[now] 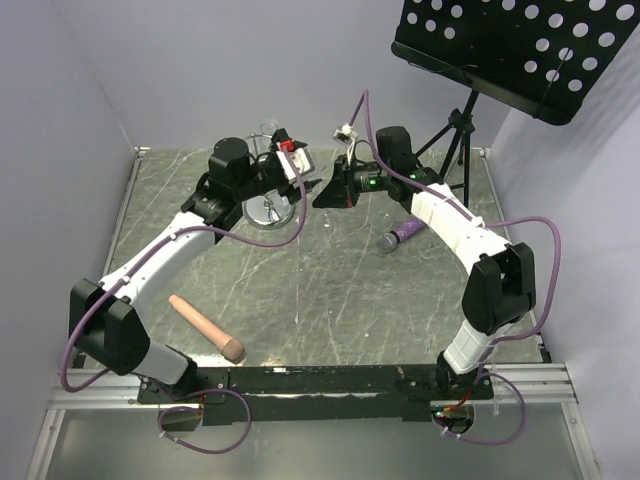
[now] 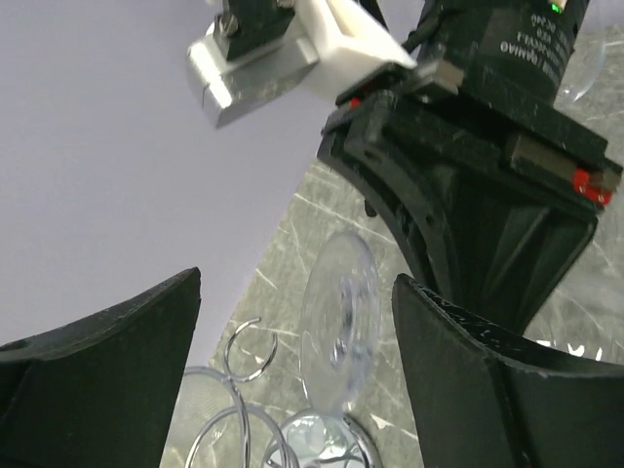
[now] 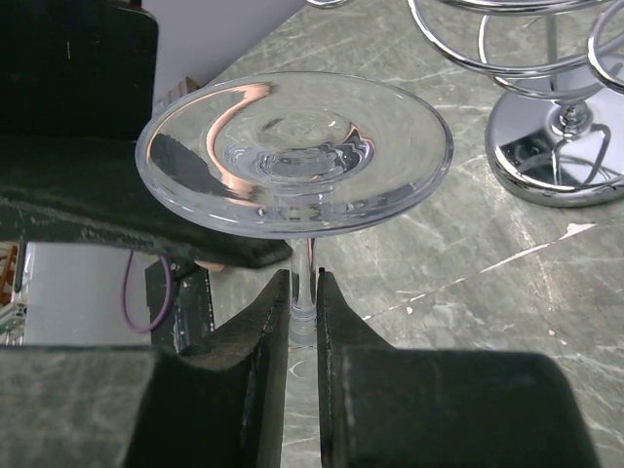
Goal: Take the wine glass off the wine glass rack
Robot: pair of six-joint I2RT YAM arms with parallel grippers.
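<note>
The bench [image 1: 330, 290] has a grey-green marbled top with pale scratches and is closed in by plain lavender-grey walls [image 1: 200, 70]. A black perforated music stand [image 1: 520, 50] rises behind its far right corner. A rose-gold microphone [image 1: 207, 329] lies near the front left, and a purple microphone [image 1: 400, 235] lies under the right arm.

The wine glass rack [image 1: 268, 210] stands at the back of the bench, left of centre, its shiny round base flat on the surface. The wine glass [image 3: 292, 146] is held in the air just beside the rack, apart from its wire loops. Its long axis is roughly upright, with the round foot pointing up. The stem runs down from the foot, and the bowl is hidden below.

The right arm's fingers [image 3: 263, 331] are clamped on the stem just under the foot. The left arm's fingers [image 2: 107, 370] are spread wide apart and hold nothing. In that arm's wrist view, the foot of the glass shows between them, farther off.
</note>
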